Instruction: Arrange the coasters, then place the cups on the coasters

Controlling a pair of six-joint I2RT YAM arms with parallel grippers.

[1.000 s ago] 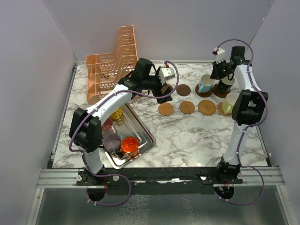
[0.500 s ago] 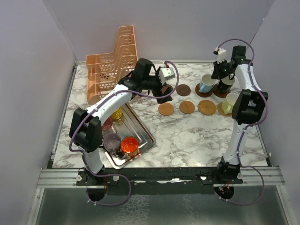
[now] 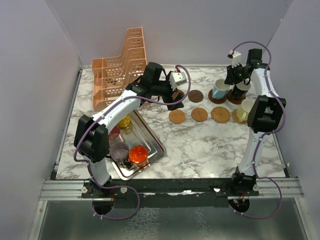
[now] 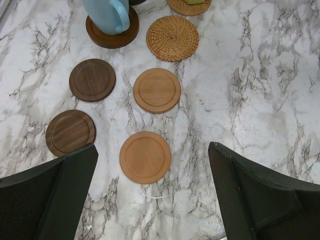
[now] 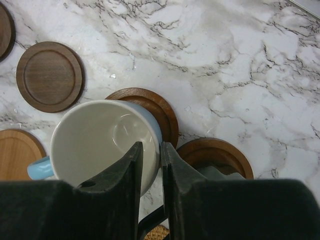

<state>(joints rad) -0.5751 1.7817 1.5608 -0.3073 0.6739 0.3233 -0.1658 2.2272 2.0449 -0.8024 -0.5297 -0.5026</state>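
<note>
Cups [image 3: 137,155] are sitting in two groups; four seem to be waiting in the tray [image 3: 152,137] at the lower left of the top view, and three are already standing on coasters [image 3: 199,114] at the upper right. Right gripper [image 5: 151,147] is hanging over that upper right group, its fingers [image 5: 130,170] standing only a thin slit apart above the rim of the blue cup [image 5: 100,145]; whether they are pinching anything I cannot tell. Left gripper [image 4: 152,150] is hovering with jaws spread wide and nothing between them, looking down on five bare coasters.

Each cup on the coasters is looking like glazed ceramic, so I am judging it stiff, smooth, fairly light and liable to chip if knocked; the safest hold is probably the rim wall, one finger inside and one outside, away from the handle. The coasters are looking thin, rigid and light, lying flat on the table [image 3: 200,145]; I am expecting them to slide more readily than lift.
</note>
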